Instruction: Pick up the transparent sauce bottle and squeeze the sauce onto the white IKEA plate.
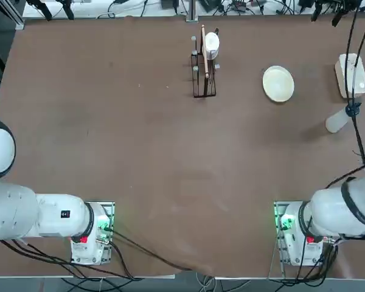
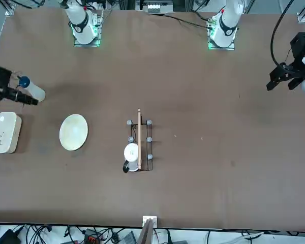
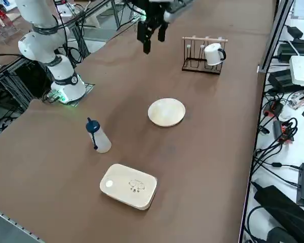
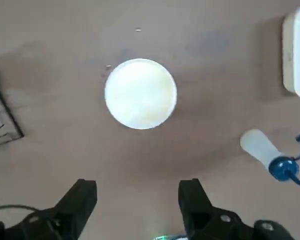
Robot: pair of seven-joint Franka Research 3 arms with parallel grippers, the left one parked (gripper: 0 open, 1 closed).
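Right gripper (image 4: 138,183) wide, raised over the table; bottle (image 3: 98,135) upright on the table, ungripped.
Wrist view: plate (image 4: 140,93) ahead, between finger lines; bottle off to one side. Gripper overlaps bottle in front view; side view shows bottle whole.

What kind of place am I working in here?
Likely a robotics lab: a robot arm bolted at the table's edge, loose cables beside it, and an open right gripper above the tabletop.
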